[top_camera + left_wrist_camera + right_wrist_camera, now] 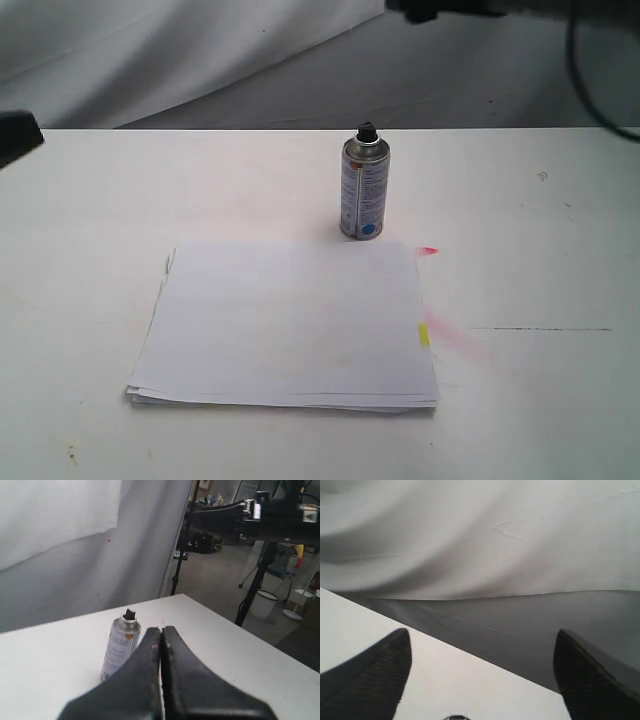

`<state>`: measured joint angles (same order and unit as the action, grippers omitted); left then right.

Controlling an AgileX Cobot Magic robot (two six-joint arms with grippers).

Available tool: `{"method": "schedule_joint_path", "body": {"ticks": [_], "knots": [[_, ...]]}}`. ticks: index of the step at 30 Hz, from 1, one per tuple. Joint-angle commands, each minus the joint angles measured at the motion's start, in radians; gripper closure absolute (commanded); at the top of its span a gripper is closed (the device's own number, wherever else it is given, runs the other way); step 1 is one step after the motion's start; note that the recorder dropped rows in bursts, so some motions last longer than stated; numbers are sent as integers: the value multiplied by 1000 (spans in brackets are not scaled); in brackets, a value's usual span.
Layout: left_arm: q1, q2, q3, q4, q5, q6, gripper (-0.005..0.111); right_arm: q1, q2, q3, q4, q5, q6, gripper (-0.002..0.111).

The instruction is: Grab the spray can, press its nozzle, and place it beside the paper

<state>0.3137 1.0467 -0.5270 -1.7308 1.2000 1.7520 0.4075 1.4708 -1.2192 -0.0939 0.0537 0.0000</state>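
The spray can point(364, 190) stands upright on the white table just behind the paper's far right corner, its black nozzle point(366, 131) on top. The paper point(290, 320) lies flat in front of it, with a yellow mark point(424, 335) on its right edge. My left gripper point(161, 628) is shut and empty, and the can point(119, 650) and nozzle point(130, 614) stand beyond its tips. In the exterior view only a dark part of it point(15, 138) shows at the left edge. My right gripper point(482, 632) is open high above the table. The can's top point(456, 718) peeks in between its fingers.
A red spot point(428, 250) and a pink smear point(458, 338) mark the table point(540, 250) right of the paper. The right arm point(440, 10) and a black cable point(578, 60) hang at the top. A grey backdrop drapes behind the table's far edge.
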Motion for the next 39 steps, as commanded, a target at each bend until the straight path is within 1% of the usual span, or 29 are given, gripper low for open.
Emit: {"method": "schedule_joint_path", "body": {"ticks": [1, 3, 6, 9, 12, 13, 17, 20, 22, 25, 26, 30, 31, 34, 37, 39], "knots": [[1, -83, -74, -14, 21, -162, 107, 0, -219, -5, -3, 280, 0, 55], [-7, -101, -90, -14, 21, -213, 107, 0, -304, -5, -3, 393, 0, 68], [-37, -123, -92, -14, 21, -247, 107, 0, -408, -5, 7, 522, 0, 85], [-88, -152, -92, -14, 21, -302, 107, 0, -502, -3, 25, 638, 0, 97], [-148, -200, -92, -14, 21, -309, 107, 0, -578, -3, 63, 750, -16, 106], [-165, -219, -92, -14, 21, -309, 107, 0, -598, -3, 87, 778, -37, 108], [-204, -296, -92, -14, 21, -309, 107, 0, -716, 39, 235, 850, -122, 108], [-209, -356, -92, -14, 21, -280, 107, 0, -850, 128, 349, 878, -131, 108], [-209, -396, -92, -14, 21, -254, 107, 0, -937, 189, 375, 883, -129, 108], [-209, -443, -92, -14, 21, -218, 107, 0, -1087, 316, 355, 817, -102, 108], [-209, -448, -92, -14, 0, -204, 107, 0, -1143, 360, 330, 757, -91, 108], [-209, -440, -78, -14, -166, -142, 107, 0, -1254, 532, 303, 546, -89, 108], [-209, -427, -69, -14, -214, -107, 107, 0, -1267, 579, 303, 487, -89, 108], [-209, -361, -54, -14, -295, -50, 107, 0, -1269, 711, 324, 312, -89, 108], [-211, -272, -52, -14, -302, -38, 107, 0, -1242, 852, 349, 132, -89, 108], [-229, -221, -52, -14, -304, -38, 107, 0, -1214, 933, 352, 14, -89, 108]]}}
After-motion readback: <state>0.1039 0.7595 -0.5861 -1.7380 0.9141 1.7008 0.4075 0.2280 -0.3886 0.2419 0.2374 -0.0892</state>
